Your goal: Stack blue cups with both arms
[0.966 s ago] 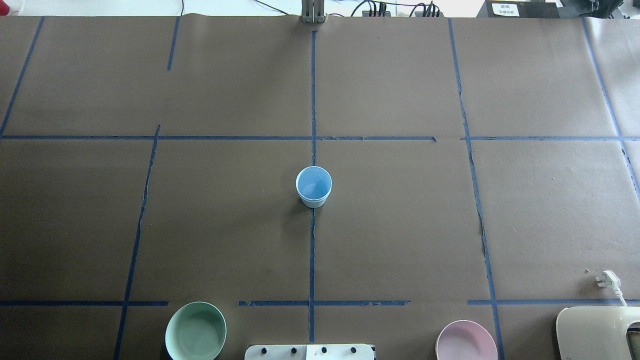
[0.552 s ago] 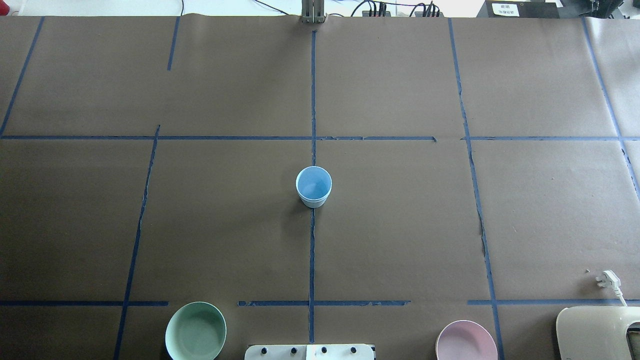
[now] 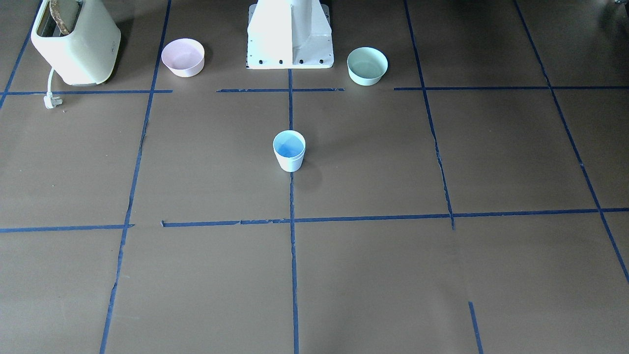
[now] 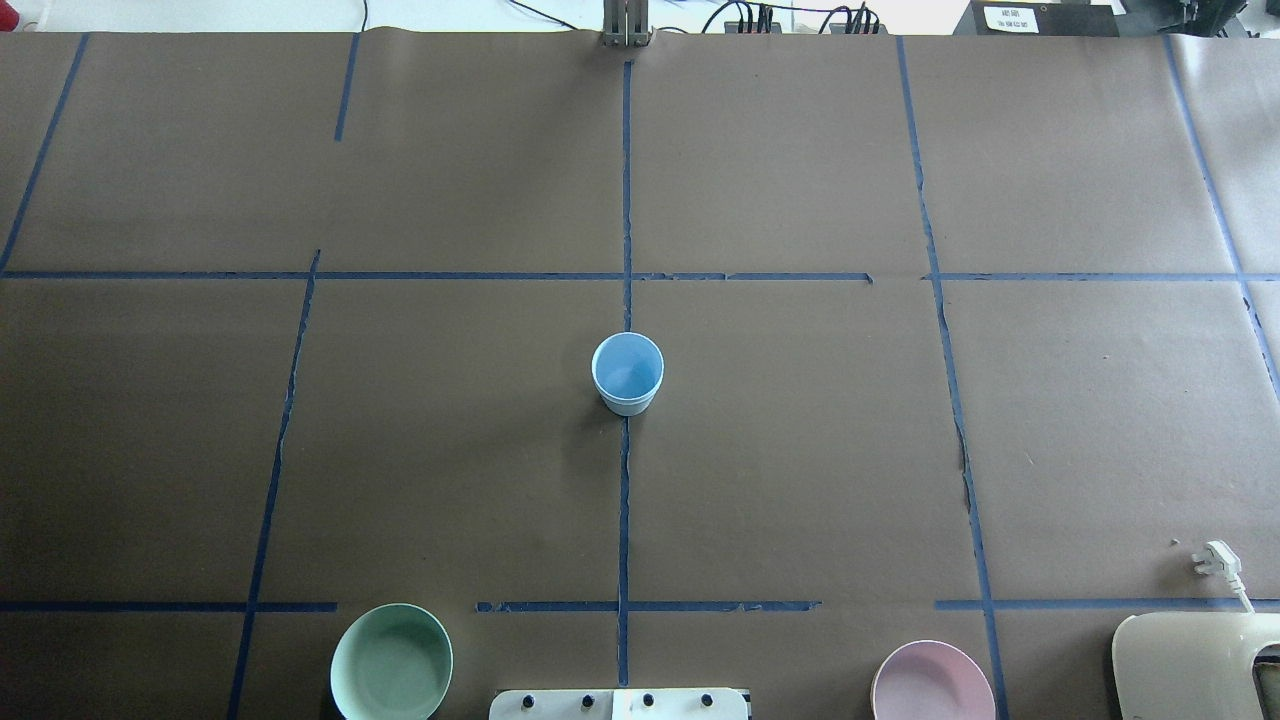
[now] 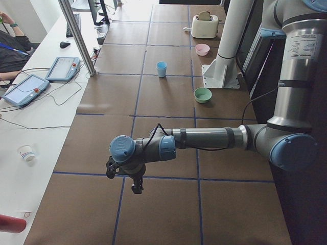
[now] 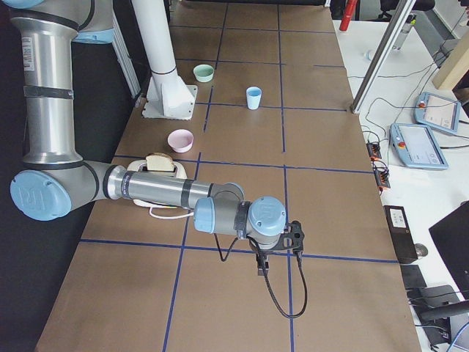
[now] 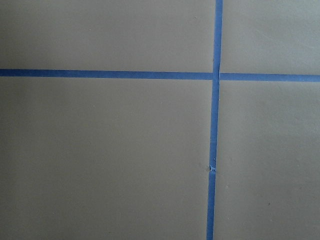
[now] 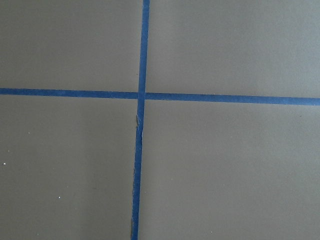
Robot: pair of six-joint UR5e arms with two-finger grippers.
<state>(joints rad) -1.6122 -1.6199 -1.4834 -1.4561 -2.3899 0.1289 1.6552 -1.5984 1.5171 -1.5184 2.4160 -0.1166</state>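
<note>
There, blue cup [image 5: 161, 68] far beyond the left gripper [image 5: 136, 189]

I record one blue cup [image 4: 627, 375] standing upright on the centre tape line [image 4: 624, 500]. Bare brown table covering [image 4: 800, 450] lies on every side of it, so a gripper could pass from the left, the right, the far side or above.

Obstacles stand in a row along the robot's edge:
- mint-green bowl [image 4: 391, 663]
- white pedestal base [image 3: 290, 34]
- pink bowl [image 4: 932, 685]
- toaster [image 4: 1195, 665], with its plug [image 4: 1215, 558] lying just beside it

All are well apart from the cup. A metal post [image 4: 626, 25] stands at the far edge, in line with the cup. The left arm [image 5: 204, 138] and right arm [image 6: 157, 191] reach out low over opposite table ends, well apart from every item listed.
</note>
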